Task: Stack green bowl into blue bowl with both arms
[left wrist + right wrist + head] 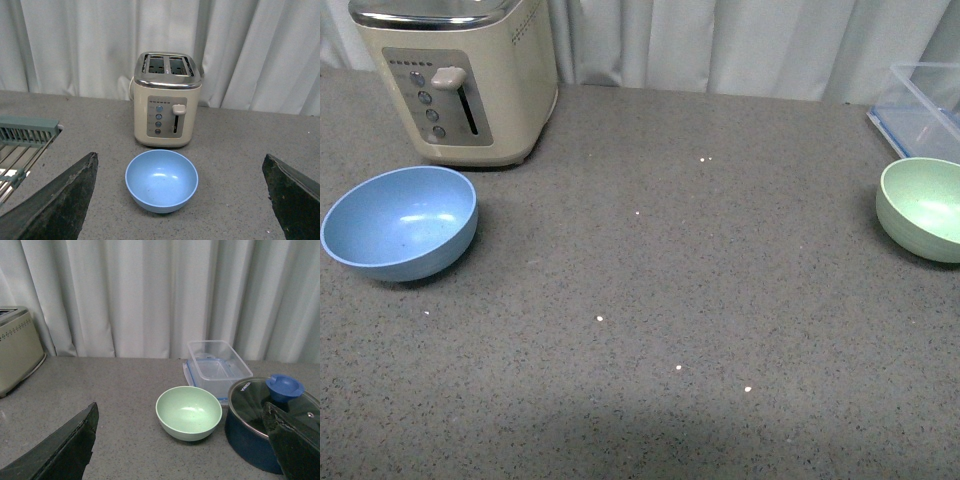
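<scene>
1. The left arm's jaws stand spread wide and hold nothing. Their dark tips fill the lower corners of the left wrist view, and the blue bowl [161, 181] sits low in the centre between them.
2. The right arm's jaws are spread and empty too, with the green bowl [189, 412] low in the centre of their view.
3. In the front view we see the green bowl at the right edge and the blue bowl at the left, well apart on the grey surface [670, 300]. Both are upright and empty.
4. We judge the green bowl light, stiff and matte. The curved wall could slip, so we would pinch the rim, one tip inside and one outside.
5. The clear box [217, 362] and the lidded pot [250, 437] crowd its upper right, so the open left rim suits best. The toaster [167, 105] stands just above the blue bowl.
</scene>
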